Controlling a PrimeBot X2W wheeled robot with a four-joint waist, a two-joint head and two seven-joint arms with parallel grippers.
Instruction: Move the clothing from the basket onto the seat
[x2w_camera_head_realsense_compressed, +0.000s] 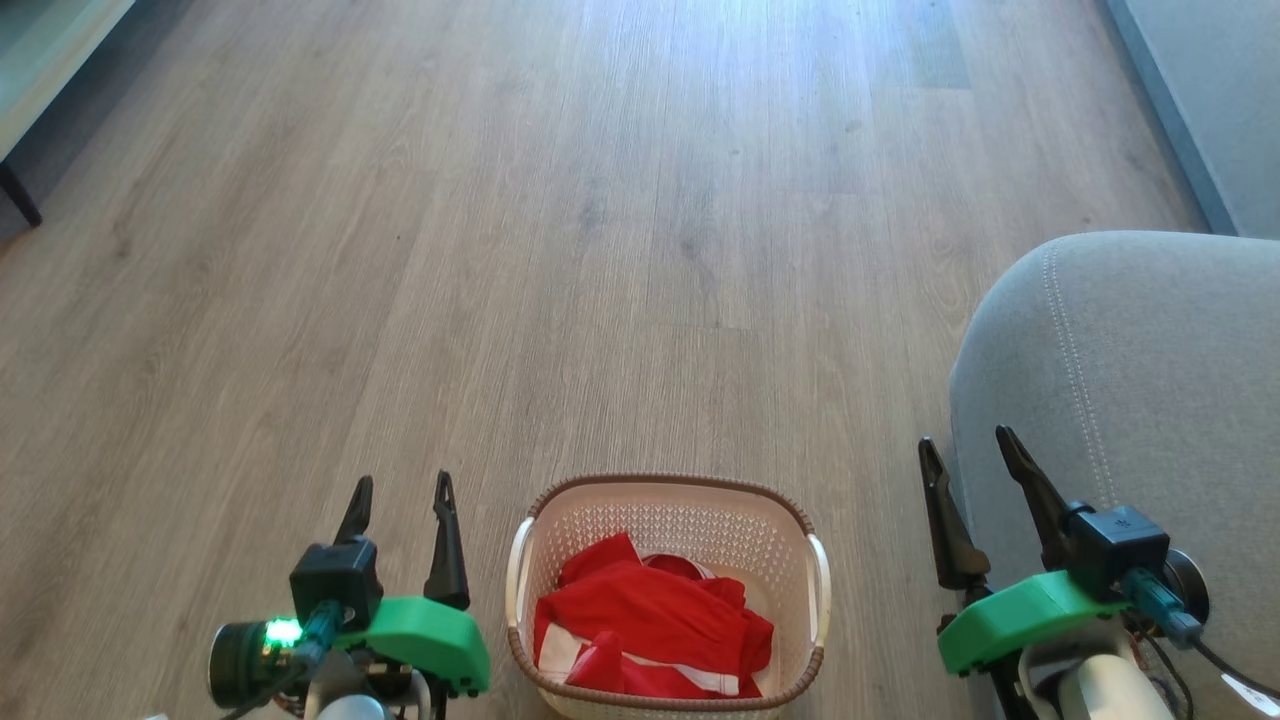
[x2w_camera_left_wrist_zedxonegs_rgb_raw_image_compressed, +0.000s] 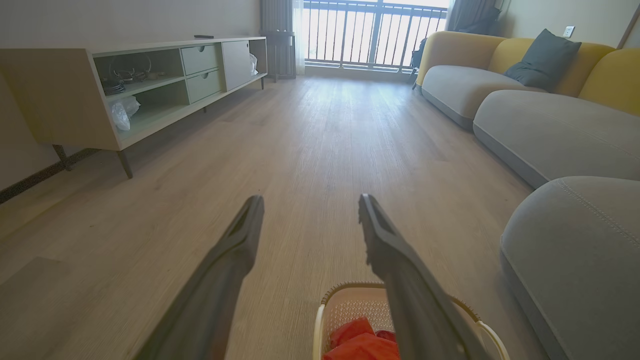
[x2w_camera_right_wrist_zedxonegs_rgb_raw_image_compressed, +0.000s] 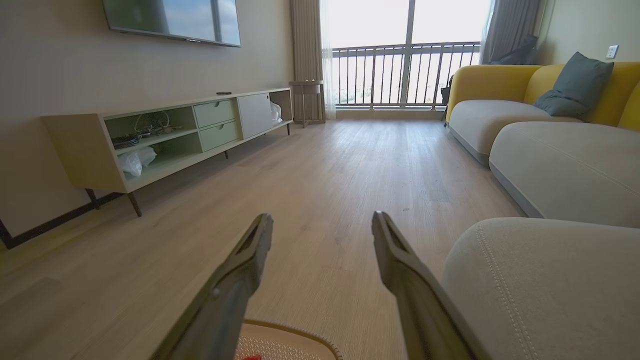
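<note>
The cream basket (x2w_camera_head_realsense_compressed: 670, 490) stands on the wooden floor between my two arms in the head view, with the red clothing (x2w_camera_head_realsense_compressed: 650, 625) bunched inside it. The grey seat (x2w_camera_head_realsense_compressed: 1140, 370) rises to the right of the basket. My left gripper (x2w_camera_head_realsense_compressed: 400, 495) is open to the basket's left, empty, fingers pointing forward. My right gripper (x2w_camera_head_realsense_compressed: 970, 450) is open too, beside the seat's rounded edge. In the left wrist view the basket (x2w_camera_left_wrist_zedxonegs_rgb_raw_image_compressed: 350, 305) and clothing (x2w_camera_left_wrist_zedxonegs_rgb_raw_image_compressed: 357, 340) lie low right of the left gripper (x2w_camera_left_wrist_zedxonegs_rgb_raw_image_compressed: 310, 202). The right gripper (x2w_camera_right_wrist_zedxonegs_rgb_raw_image_compressed: 322, 220) points down the room above the basket rim (x2w_camera_right_wrist_zedxonegs_rgb_raw_image_compressed: 290, 332).
A low TV cabinet (x2w_camera_left_wrist_zedxonegs_rgb_raw_image_compressed: 150, 90) on thin legs runs along the left wall. More sofa sections (x2w_camera_left_wrist_zedxonegs_rgb_raw_image_compressed: 540, 125) with yellow backs and a dark cushion (x2w_camera_left_wrist_zedxonegs_rgb_raw_image_compressed: 545, 60) line the right side. Open wooden floor (x2w_camera_head_realsense_compressed: 600, 250) stretches ahead to a balcony railing (x2w_camera_right_wrist_zedxonegs_rgb_raw_image_compressed: 400, 75).
</note>
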